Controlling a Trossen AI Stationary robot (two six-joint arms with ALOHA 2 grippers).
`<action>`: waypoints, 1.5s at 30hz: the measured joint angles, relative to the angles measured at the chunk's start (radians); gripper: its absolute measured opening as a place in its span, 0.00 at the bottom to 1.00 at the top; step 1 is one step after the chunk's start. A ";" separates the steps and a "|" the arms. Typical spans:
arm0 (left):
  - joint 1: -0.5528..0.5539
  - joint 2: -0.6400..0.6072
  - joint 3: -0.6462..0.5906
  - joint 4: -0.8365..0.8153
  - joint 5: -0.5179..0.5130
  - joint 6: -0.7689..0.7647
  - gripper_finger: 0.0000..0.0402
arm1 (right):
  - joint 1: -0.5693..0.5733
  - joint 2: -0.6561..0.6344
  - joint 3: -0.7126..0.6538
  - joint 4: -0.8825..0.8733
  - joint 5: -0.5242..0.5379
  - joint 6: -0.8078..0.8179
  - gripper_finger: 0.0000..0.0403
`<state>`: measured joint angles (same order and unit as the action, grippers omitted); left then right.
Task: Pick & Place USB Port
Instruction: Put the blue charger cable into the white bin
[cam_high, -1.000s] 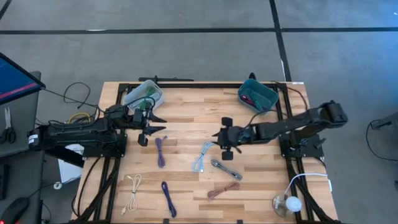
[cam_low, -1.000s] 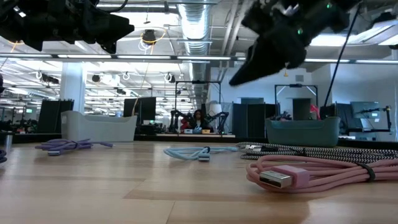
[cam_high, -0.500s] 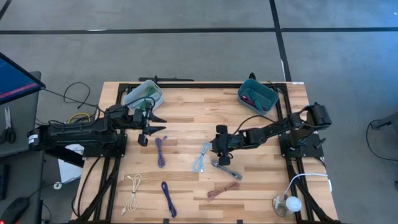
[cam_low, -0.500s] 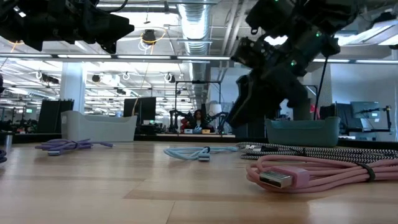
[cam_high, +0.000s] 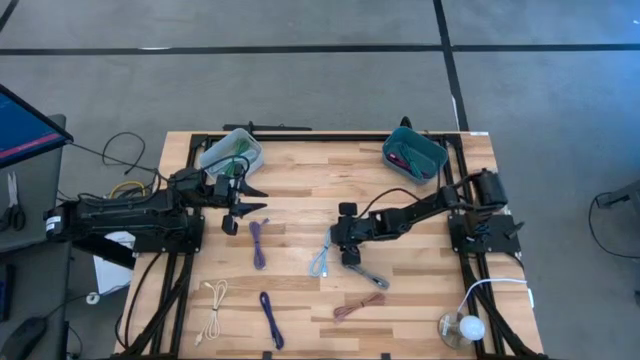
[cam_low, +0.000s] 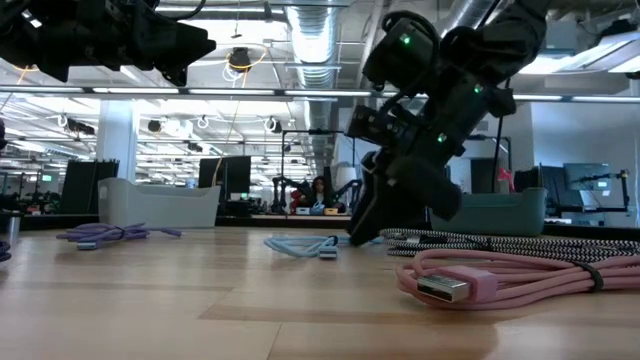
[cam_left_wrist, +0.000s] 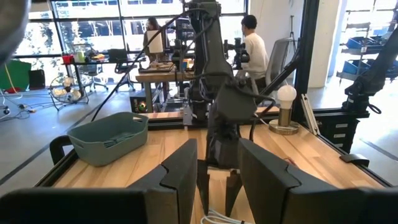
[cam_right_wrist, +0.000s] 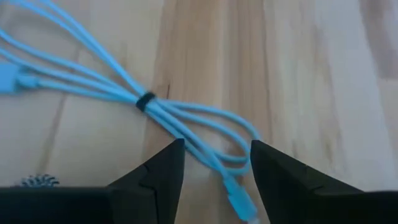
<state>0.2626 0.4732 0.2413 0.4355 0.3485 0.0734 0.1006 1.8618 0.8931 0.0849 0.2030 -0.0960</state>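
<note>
From above, the right claw (cam_high: 340, 243) had swung in from the table's right of centre over the last second and dropped onto the far end of the blue cable (cam_high: 323, 255), which lay just beside and partly under it; a second ago the claw hung well off to the cable's right and higher, so the arm had closed the gap and lined itself up for a pick. The teal bin (cam_high: 414, 153) stood well behind the claw at the far right edge, a likely drop point. The left claw (cam_high: 243, 203) waited unmoved near the clear bin (cam_high: 231, 151), its fingers spread and holding nothing. At table height, the right claw (cam_low: 372, 228) had come down from the top of the view until its tips were almost on the wood, with the blue cable (cam_low: 312, 244) just ahead of it and the pink cable (cam_low: 500, 279) lying nearer the camera, untouched. The left wrist looked across the table at the right arm (cam_left_wrist: 222, 118) bent low over the cable, the left claw's own fingers (cam_left_wrist: 183, 171) standing apart. The right wrist gave the closest look: the fingers (cam_right_wrist: 163, 169) stood open with a clear gap, and the blue cable (cam_right_wrist: 163, 112) ran between them, its plug (cam_right_wrist: 239, 199) just inside the gap, nothing gripped yet. I judged the approach done and the closing squeeze next.
</note>
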 joint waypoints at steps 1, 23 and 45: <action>0.000 0.000 0.000 0.000 0.000 0.000 0.29 | 0.000 0.005 0.003 0.001 0.001 0.000 0.44; 0.000 0.000 0.000 0.000 0.000 0.000 0.29 | -0.005 0.003 0.003 -0.017 0.004 0.018 0.02; 0.000 0.001 0.000 0.000 0.000 0.000 0.29 | -0.047 -0.303 0.007 0.046 0.062 -0.021 0.00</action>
<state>0.2626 0.4742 0.2413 0.4355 0.3489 0.0734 0.0540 1.5593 0.9001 0.1310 0.2653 -0.1173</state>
